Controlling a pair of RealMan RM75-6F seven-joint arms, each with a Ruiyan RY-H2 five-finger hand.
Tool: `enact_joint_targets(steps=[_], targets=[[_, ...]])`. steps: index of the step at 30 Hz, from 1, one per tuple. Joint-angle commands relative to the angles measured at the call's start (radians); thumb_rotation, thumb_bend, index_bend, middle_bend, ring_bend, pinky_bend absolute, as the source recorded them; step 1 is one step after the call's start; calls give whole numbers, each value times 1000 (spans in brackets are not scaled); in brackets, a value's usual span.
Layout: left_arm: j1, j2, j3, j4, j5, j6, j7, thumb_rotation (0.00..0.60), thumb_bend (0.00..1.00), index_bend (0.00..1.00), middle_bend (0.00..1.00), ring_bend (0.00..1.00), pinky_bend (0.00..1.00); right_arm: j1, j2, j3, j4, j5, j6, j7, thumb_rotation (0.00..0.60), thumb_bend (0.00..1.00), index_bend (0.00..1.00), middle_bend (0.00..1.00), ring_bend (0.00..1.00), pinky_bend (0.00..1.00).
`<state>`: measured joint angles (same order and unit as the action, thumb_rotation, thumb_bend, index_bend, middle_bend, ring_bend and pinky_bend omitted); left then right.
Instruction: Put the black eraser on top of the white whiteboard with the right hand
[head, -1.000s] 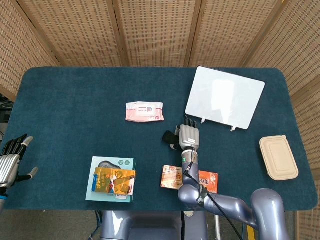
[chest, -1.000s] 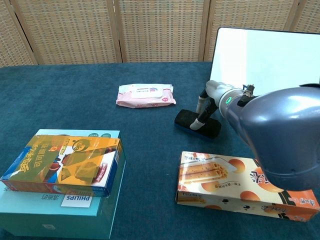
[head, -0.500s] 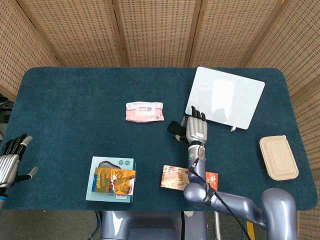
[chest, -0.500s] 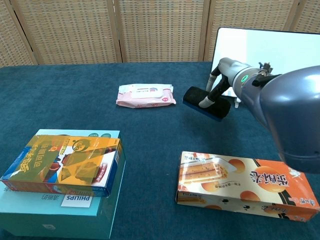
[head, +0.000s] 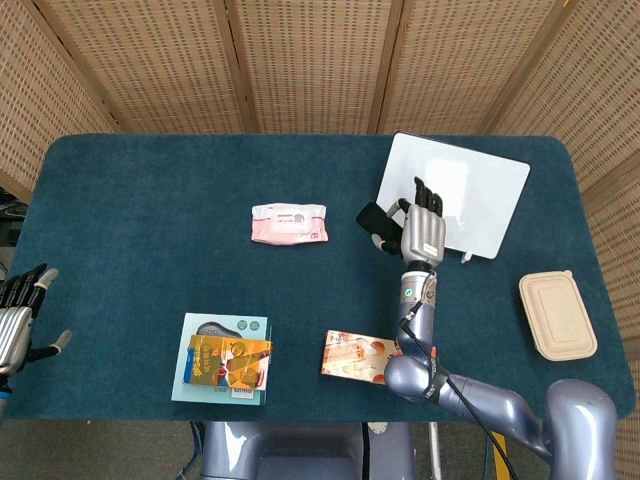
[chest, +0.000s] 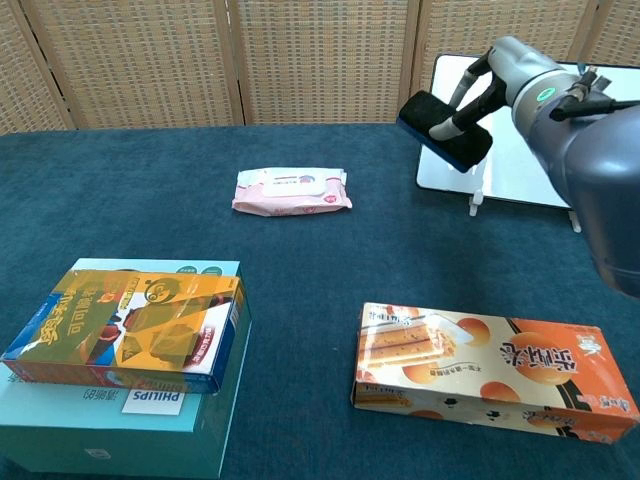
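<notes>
My right hand (head: 420, 225) (chest: 490, 82) holds the black eraser (head: 373, 219) (chest: 442, 130) up in the air, clear of the table. The eraser hangs at the near left edge of the white whiteboard (head: 470, 190) (chest: 540, 120), which stands at a slant on small feet at the back right of the table. In the head view the hand overlaps the board's left part. My left hand (head: 20, 318) hovers at the table's left front edge, fingers apart and holding nothing.
A pink wipes pack (head: 289, 222) (chest: 292, 190) lies mid-table. An orange snack box (head: 350, 355) (chest: 480, 375) sits near the front. A colourful box lies on a teal box (head: 220, 385) (chest: 110, 425) at front left. A beige lidded container (head: 557, 315) stands at right.
My right hand has lifted the eraser off the table and carried it back and to the right, up to the whiteboard's left edge. The left hand has barely shifted.
</notes>
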<state>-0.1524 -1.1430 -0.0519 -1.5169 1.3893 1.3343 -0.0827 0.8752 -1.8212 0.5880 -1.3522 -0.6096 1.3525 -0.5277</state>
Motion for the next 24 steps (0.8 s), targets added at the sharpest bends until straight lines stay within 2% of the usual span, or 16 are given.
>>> enact_joint_targets(steps=[1, 6, 14, 24], targets=[[1, -1, -1, 2, -1, 2, -2, 600, 296, 0, 0, 0, 0, -5, 12, 15, 26, -24, -1, 32, 600, 234, 530, 56, 0, 0], [2, -3, -5, 4, -2, 8, -1, 600, 296, 0, 0, 0, 0, -4, 29, 42, 75, -37, -18, 70, 600, 234, 530, 56, 0, 0], [3, -16, -18, 18, -12, 17, -15, 600, 296, 0, 0, 0, 0, 32, 33, 98, 267, -46, -103, 174, 600, 234, 530, 57, 0, 0], [6, -23, -25, 23, -12, 33, -3, 600, 296, 0, 0, 0, 0, 62, 17, 112, 393, -56, -160, 246, 600, 234, 530, 57, 0, 0]])
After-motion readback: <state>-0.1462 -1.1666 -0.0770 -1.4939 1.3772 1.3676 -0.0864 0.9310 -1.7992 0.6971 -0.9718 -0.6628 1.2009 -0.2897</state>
